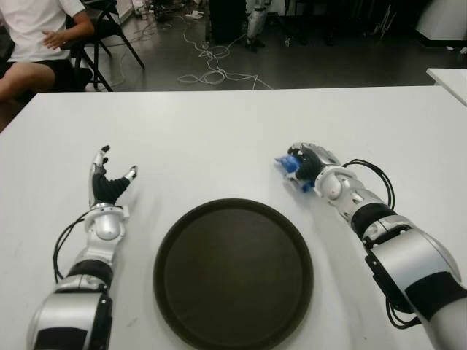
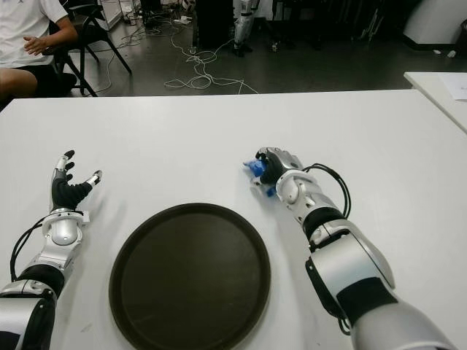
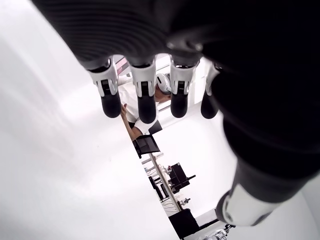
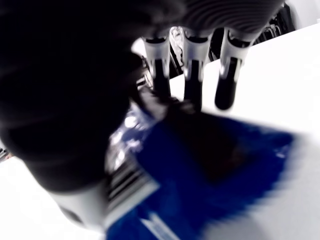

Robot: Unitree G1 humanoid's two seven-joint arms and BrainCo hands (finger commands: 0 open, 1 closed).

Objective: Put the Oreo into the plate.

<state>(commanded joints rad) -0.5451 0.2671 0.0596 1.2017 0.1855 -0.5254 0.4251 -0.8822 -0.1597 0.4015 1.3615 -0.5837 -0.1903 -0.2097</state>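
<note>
Oreo (image 1: 293,168) beside bare plate (image 1: 233,273)

A blue Oreo packet (image 1: 292,166) is gripped by the right robot hand (image 1: 306,168) on the white desk (image 1: 219,131), just beyond the dark round plate (image 1: 233,273). The left robot hand (image 1: 108,182) is held open left of the plate.

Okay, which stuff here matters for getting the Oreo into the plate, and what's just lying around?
For the job:
Oreo pack, blue, under the right hand
plate, dark, round, nothing on it
right hand, over the pack

Not part of it:
left hand, open, left of the plate
seated person
floor cables
</note>
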